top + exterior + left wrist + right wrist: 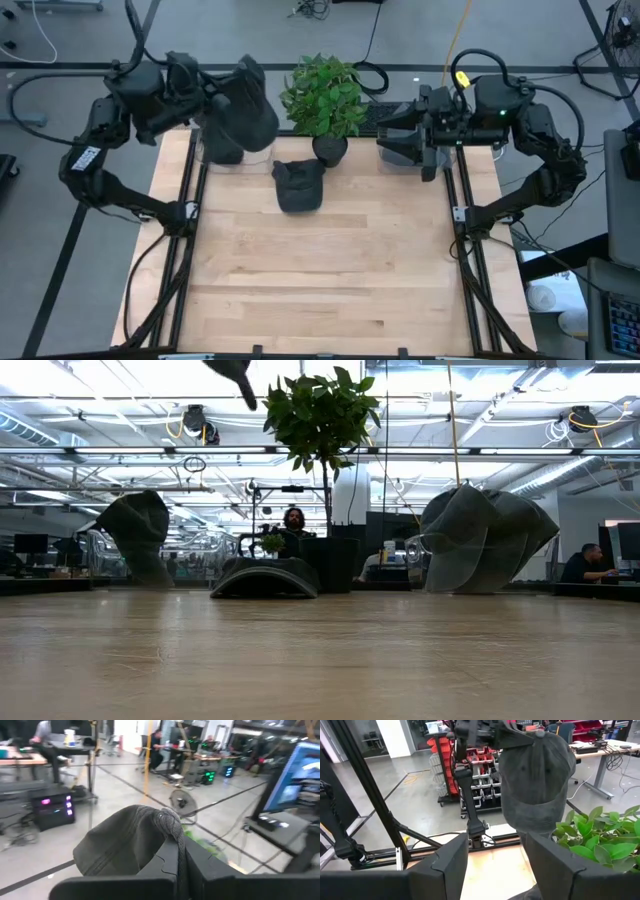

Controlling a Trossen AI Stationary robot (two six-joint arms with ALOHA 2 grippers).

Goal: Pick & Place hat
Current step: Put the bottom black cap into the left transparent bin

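Hat (125, 845) pinched in left gripper (222, 100), apparently airborne.

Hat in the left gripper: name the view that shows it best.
Right wrist view: the held hat hangs there whole. High view shows its top; left wrist view, bunched fabric; low view, only a tip.

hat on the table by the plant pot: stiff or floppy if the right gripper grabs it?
Probably floppy: the hat on the table lies slumped, and the hat in the shut left gripper hangs limp. Likely light. Pushed, it would likely slide or bunch rather than roll.
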